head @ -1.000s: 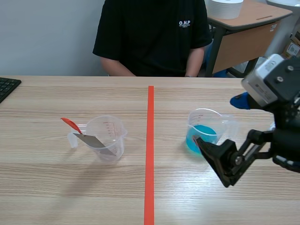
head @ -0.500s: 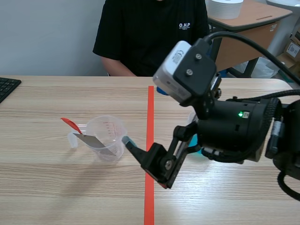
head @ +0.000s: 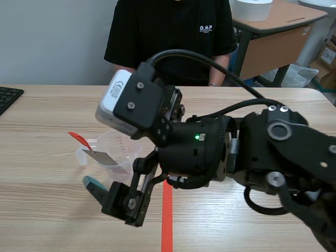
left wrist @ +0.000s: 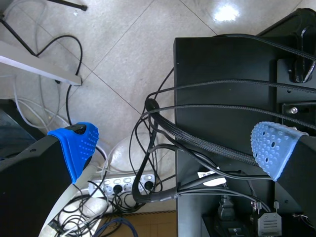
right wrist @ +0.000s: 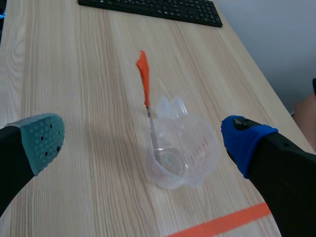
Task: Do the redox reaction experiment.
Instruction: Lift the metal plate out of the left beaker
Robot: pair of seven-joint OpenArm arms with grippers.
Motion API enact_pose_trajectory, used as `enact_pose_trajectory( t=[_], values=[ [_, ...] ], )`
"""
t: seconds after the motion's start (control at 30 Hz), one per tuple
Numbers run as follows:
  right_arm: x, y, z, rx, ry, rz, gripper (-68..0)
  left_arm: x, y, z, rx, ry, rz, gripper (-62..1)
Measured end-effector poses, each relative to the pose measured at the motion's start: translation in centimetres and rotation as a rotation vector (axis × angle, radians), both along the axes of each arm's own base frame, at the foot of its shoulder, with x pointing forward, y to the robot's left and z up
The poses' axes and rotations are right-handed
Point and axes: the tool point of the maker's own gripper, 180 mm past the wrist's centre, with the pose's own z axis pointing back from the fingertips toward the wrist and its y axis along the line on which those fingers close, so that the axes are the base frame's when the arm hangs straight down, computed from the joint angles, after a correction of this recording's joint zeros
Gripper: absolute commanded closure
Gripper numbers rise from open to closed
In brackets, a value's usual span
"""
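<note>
A clear measuring cup stands left of the orange tape line, with a metal strip with an orange-red end leaning in it. My right arm comes in from the right and reaches past the middle. Its gripper is open just in front of this cup. In the right wrist view the cup and strip lie ahead of the open right gripper, between the lines of its fingers and untouched. The arm hides the cup of blue liquid. My left gripper is open off the table, holding nothing.
A person in a black shirt sits across the table. A black keyboard lies at the far left edge, also beyond the cup as keyboard. Under the left gripper are floor cables and a black cabinet.
My right arm has swung left across the tape line, from beside the blue-liquid cup to the clear cup, and now covers the blue cup. The clear cup and strip have not moved.
</note>
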Motion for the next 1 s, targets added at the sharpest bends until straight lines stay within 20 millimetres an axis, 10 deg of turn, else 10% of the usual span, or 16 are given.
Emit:
enact_pose_trajectory(
  t=[0.43,1.0],
  values=[
    [1.8,4.0,0.2,0.055,-0.064,0.006,-66.7,0.0,0.0,0.0,0.000,0.000,0.000,-62.3],
    [4.5,3.6,-0.2,0.047,-0.112,-0.105,-66.7,0.0,0.0,0.0,0.000,0.000,0.000,-62.3]
  ],
)
